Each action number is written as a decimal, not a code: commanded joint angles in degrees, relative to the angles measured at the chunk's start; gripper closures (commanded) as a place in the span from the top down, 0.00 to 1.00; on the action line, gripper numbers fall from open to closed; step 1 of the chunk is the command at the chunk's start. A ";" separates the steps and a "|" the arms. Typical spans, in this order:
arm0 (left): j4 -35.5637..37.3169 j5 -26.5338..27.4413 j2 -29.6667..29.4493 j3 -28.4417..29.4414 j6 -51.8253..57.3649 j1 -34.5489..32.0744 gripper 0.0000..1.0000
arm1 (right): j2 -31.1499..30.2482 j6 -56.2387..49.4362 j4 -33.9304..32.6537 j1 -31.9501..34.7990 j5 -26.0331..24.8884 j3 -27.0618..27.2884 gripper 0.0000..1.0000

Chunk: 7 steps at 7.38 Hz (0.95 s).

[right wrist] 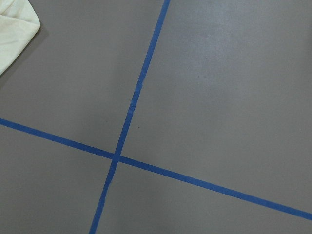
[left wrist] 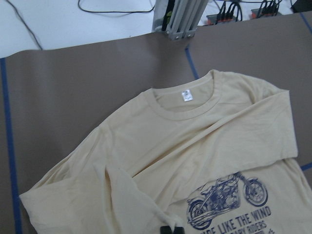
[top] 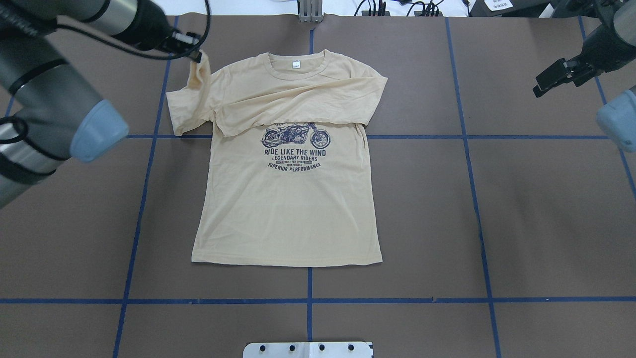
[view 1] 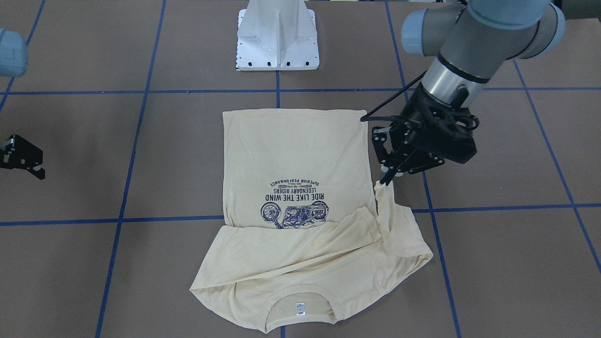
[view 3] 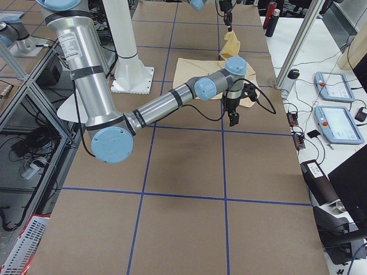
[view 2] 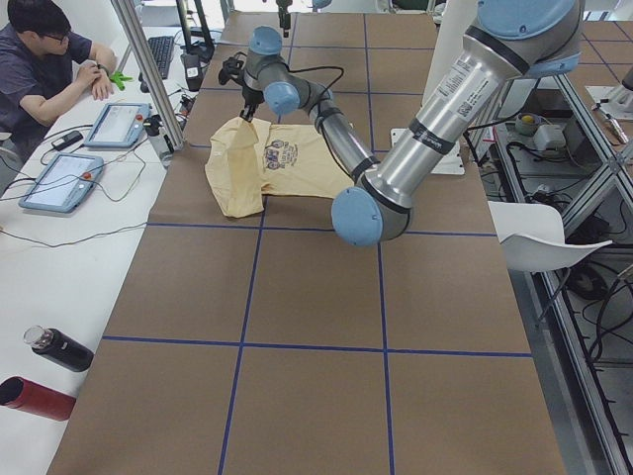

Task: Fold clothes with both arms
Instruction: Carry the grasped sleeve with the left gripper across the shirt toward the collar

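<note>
Left gripper (view 1: 386, 178) is clamped on the raised sleeve tip of the shirt (view 1: 291, 155), which lies flat on the table (view 1: 493, 263), collar far from the robot, well to the side of the distant right gripper (top: 546, 79), whose jaws I can't make out.

I work this rig from afar, and my cameras show a robotics lab. The table (top: 546, 199) is covered in brown board, marked into a grid with blue tape (top: 309, 301). A white pedestal base (view 1: 278, 42) stands on the table. The industrial left arm (view 2: 435, 109) and right arm (view 3: 86, 63) reach over the table. Along the table's far side from that base runs a white bench (view 2: 40, 287). A person (view 2: 45, 69) sits there with a touchscreen pendant (view 2: 124, 124), a second one (view 2: 59, 181) and a keyboard (view 2: 161, 54). An aluminium frame post (view 2: 148, 74) rises at the table's edge.
</note>
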 commanded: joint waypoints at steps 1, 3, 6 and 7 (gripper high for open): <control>2.89 0.31 -18.68 18.76 -5.88 1.25 0.00 | 0.07 0.01 0.00 0.00 0.00 0.00 0.99; 1.85 7.12 -32.06 36.95 -15.01 9.03 0.00 | 0.15 0.10 0.00 0.00 0.09 0.00 1.00; -4.93 13.48 -36.93 48.35 -25.58 14.87 0.00 | 0.42 0.19 0.00 0.00 0.00 -0.18 1.00; -7.37 13.58 -36.95 48.55 -30.39 15.23 0.99 | 0.50 0.62 0.00 -0.09 0.00 -0.18 0.99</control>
